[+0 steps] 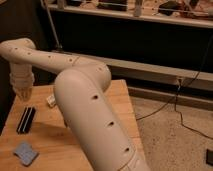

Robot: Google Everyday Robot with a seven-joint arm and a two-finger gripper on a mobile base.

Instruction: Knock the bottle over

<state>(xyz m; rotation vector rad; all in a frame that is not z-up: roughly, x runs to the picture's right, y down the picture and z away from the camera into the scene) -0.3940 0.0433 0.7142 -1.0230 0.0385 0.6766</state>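
The cream-coloured robot arm point(95, 115) fills the middle of the camera view, its thick lower link running off the bottom edge and hiding much of the wooden table point(120, 107) behind it. The upper link reaches left to the wrist, below which the gripper point(23, 92) hangs over the table's far left corner; whether it is spread or closed cannot be told. The bottle does not appear anywhere in view, so neither its position nor its appearance can be given; it may lie behind the arm or outside the frame. On the visible left part of the table, a black rectangular object point(25, 120) lies flat near the left edge. A small grey-blue pad point(25, 153) lies nearer the front corner. A small pale item point(50, 100), too indistinct to name, sits beside the arm.
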